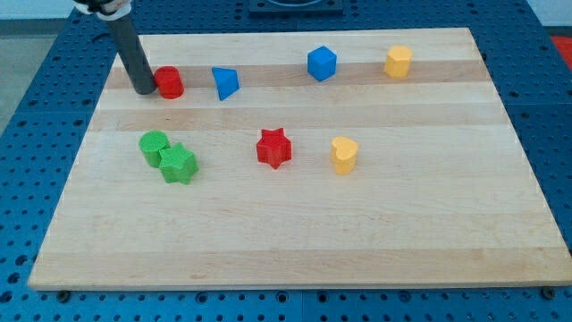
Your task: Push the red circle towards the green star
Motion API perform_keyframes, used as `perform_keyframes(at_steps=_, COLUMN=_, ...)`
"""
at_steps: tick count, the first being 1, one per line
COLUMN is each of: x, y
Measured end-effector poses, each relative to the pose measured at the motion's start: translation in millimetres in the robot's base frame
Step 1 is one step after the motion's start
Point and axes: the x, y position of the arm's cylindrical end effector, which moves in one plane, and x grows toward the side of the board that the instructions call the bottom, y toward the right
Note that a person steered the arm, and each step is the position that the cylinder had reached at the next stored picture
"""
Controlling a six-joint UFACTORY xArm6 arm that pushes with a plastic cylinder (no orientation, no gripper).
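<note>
The red circle [169, 81] sits near the board's top left. My tip [143, 90] stands on the board right at the circle's left side, touching or nearly touching it. The green star [178, 165] lies lower on the left, below the red circle. A green circle [155, 146] touches the star's upper left side.
A blue triangle [225, 82] lies just right of the red circle. A blue cube [322, 63] and a yellow block [399, 62] sit along the top. A red star [274, 148] and a second yellow block [344, 155] lie mid-board. The wooden board [295, 241] rests on a blue perforated table.
</note>
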Motion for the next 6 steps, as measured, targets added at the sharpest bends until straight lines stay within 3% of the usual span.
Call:
perform_keyframes(at_steps=1, x=-57, y=-1)
perform_keyframes(at_steps=2, x=-78, y=5)
perform_keyframes(at_steps=5, x=42, y=64)
perform_keyframes(at_steps=6, x=58, y=73)
